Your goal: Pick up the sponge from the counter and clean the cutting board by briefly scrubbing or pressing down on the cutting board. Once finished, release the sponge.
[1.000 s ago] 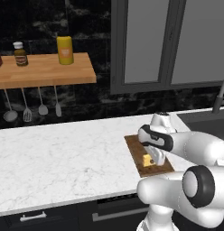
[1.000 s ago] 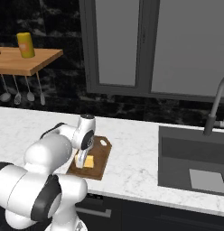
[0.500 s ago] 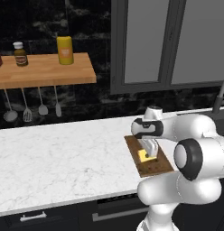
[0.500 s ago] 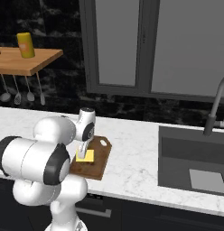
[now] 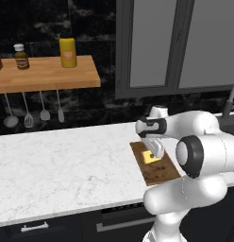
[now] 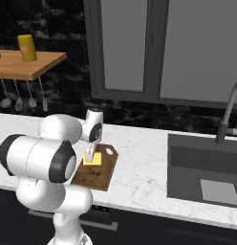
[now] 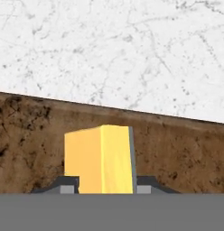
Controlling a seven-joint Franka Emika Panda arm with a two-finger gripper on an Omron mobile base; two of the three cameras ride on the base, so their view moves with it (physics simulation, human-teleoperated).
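The two-finger tool [image 7: 101, 189] is pinching the small yellow rectangular sponge [image 7: 99, 158] over the dark brown wood-grain cutting board [image 7: 186, 153], lying on the white marble counter [image 5: 62, 165].

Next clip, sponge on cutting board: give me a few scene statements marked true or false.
1. The gripper is shut on the sponge. True.
2. The sponge is over the cutting board. True.
3. The cutting board lies in the sink. False: it lies on the counter, left of the sink.
4. The wall shelf carries a yellow container. True.
5. The sponge is blue. False: it is yellow.
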